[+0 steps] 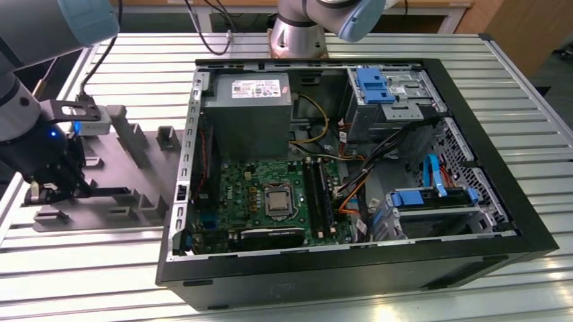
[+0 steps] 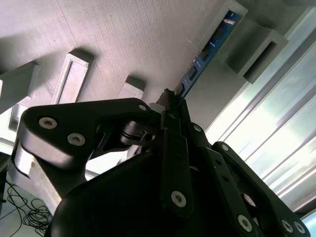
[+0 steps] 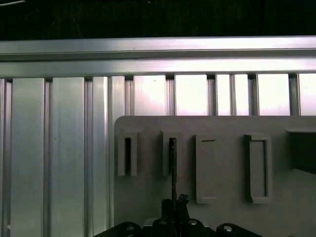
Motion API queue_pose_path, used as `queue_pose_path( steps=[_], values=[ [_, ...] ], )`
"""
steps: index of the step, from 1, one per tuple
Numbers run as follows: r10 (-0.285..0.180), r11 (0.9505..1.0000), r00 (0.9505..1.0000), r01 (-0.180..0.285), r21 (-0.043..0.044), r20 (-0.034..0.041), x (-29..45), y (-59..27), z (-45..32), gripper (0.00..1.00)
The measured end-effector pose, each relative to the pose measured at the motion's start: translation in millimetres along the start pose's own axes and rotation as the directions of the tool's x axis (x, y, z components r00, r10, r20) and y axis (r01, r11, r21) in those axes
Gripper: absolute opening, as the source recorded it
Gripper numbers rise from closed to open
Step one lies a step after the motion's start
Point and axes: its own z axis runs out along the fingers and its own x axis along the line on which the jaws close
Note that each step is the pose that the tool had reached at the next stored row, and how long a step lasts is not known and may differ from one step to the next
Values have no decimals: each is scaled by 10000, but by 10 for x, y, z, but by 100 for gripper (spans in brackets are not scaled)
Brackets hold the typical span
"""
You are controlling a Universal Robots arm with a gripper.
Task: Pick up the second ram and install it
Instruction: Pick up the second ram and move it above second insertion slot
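The second ram [image 2: 207, 52] is a thin dark board with a blue label, standing on edge in the slotted blocks of the grey fixture plate [image 1: 125, 171]. In the first wrist view the ram [image 3: 173, 165] shows edge-on as a thin dark line running out of one block. My gripper [image 2: 170, 98] sits at the ram's near end, its black fingers drawn together on the board's edge. The gripper [image 3: 174, 203] straddles that line in the first wrist view too. In the exterior view the gripper [image 1: 56, 191] hangs low over the plate's left end, on the exterior view's left.
An open black computer case [image 1: 358, 272] lies to the exterior view's right of the fixture plate, holding a green motherboard [image 1: 241, 194] with black slots [image 1: 321, 194], a grey power supply [image 1: 246, 114] and blue drive brackets [image 1: 372, 84]. A slatted aluminium table [image 1: 90, 261] carries everything.
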Motion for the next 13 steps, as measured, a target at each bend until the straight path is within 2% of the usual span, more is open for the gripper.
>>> queue_pose_path(
  steps=[9,13],
  values=[
    [0,10000,10000,0,0,0,-2,2,-138,14],
    [0,10000,10000,0,0,0,-2,1,-147,14]
  ],
)
